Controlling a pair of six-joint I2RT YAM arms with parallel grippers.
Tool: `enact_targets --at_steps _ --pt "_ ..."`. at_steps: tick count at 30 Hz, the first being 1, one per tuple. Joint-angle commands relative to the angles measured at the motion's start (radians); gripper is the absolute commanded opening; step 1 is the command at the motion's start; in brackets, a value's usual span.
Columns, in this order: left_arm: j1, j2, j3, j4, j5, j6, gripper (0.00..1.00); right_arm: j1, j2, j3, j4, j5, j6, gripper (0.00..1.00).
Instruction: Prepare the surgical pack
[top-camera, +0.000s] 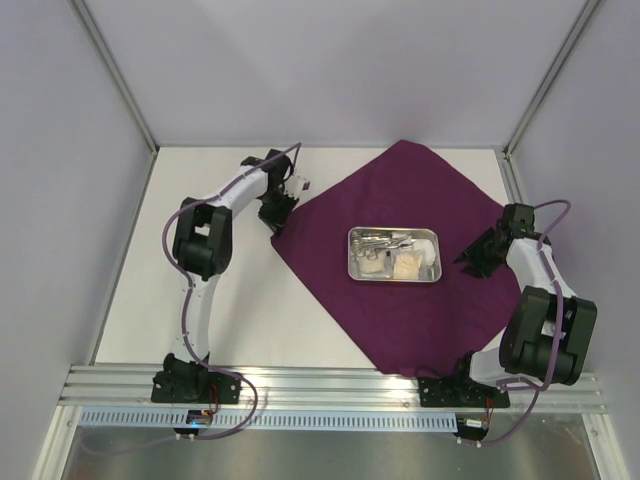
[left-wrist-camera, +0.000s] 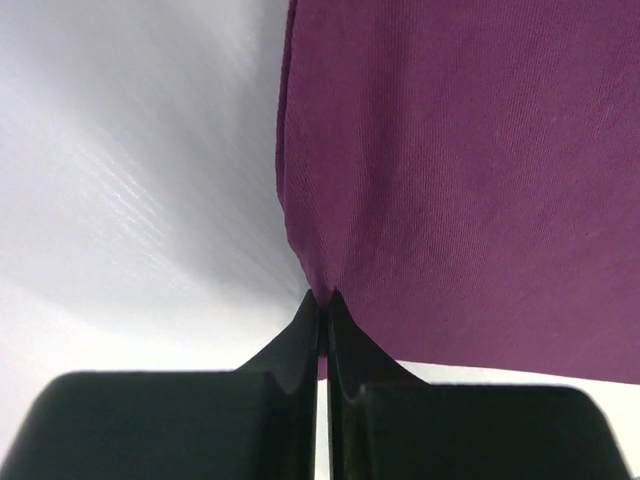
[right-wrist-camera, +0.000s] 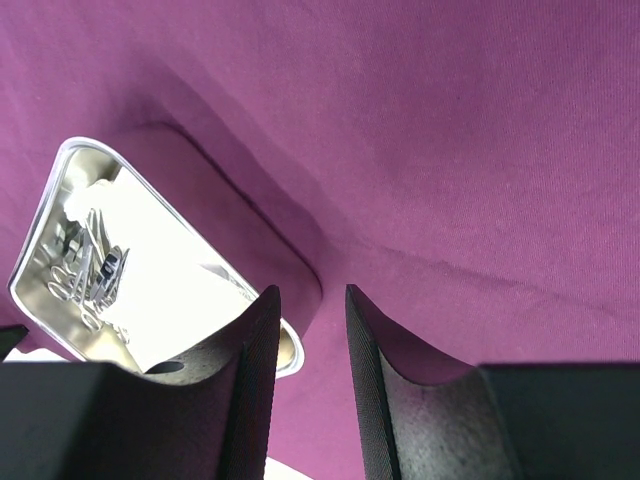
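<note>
Top external, pack: purple cloth (top-camera: 400, 320) lies flat as a diamond on white table (top-camera: 230, 290), right of centre; not yet folded.
Tray: steel tray (top-camera: 395, 283) sits on cloth's mid area, long side across the view.
Tray contents: white gauze pads (top-camera: 408, 265) in right half; steel clamps (top-camera: 376, 240) heaped in left half, count unclear.
L gripper: left gripper (left-wrist-camera: 322, 300) at cloth's left corner, jaws fully together, pinching cloth edge; fabric puckers at the tips.
R gripper: right gripper (right-wrist-camera: 310, 292) low over cloth just right of tray, jaws a narrow gap apart, nothing between them; contact w/ cloth cannot be told.
Right wrist detail: cloth creased beside tray's near corner.
Surrounds: pale walls (top-camera: 60, 200) on three sides; alu frame posts (top-camera: 120, 80) at back corners; alu rail (top-camera: 330, 385) along near edge w/ both arm bases.
</note>
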Motion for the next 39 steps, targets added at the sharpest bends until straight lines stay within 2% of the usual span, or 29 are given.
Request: enact_targets --at_steps 1,11,14,19,23,24,25,30,34,39 --pt "0.040 0.004 -0.026 0.009 0.006 0.005 0.00 -0.005 -0.030 -0.001 0.017 0.009 -0.012 0.35" --pt "0.264 -0.092 -0.127 0.044 -0.071 0.048 0.00 0.001 -0.021 -0.001 0.045 -0.098 -0.049 0.37" --pt "0.328 -0.108 -0.135 0.046 -0.079 0.063 0.00 0.030 -0.007 0.014 0.060 -0.124 -0.058 0.38" --pt "0.423 -0.123 -0.133 0.063 -0.122 0.113 0.00 0.159 0.021 0.041 0.147 -0.193 -0.074 0.39" --pt "0.445 -0.120 -0.122 0.057 -0.143 0.153 0.00 0.285 0.100 0.099 0.223 -0.236 -0.078 0.38" --pt "0.445 -0.121 -0.121 0.055 -0.143 0.161 0.00 0.367 0.128 0.146 0.240 -0.248 -0.080 0.38" --pt "0.443 -0.124 -0.119 0.055 -0.142 0.161 0.00 0.392 0.177 0.169 0.247 -0.268 -0.081 0.38" --pt "0.445 -0.125 -0.102 0.040 -0.140 0.149 0.00 0.515 0.297 0.295 0.286 -0.285 -0.078 0.45" --pt "0.443 -0.129 -0.099 0.035 -0.125 0.140 0.00 0.560 0.383 0.366 0.243 -0.233 -0.094 0.45" --pt "0.445 -0.131 -0.098 0.026 -0.099 0.137 0.00 0.567 0.433 0.398 0.175 -0.170 -0.124 0.38"
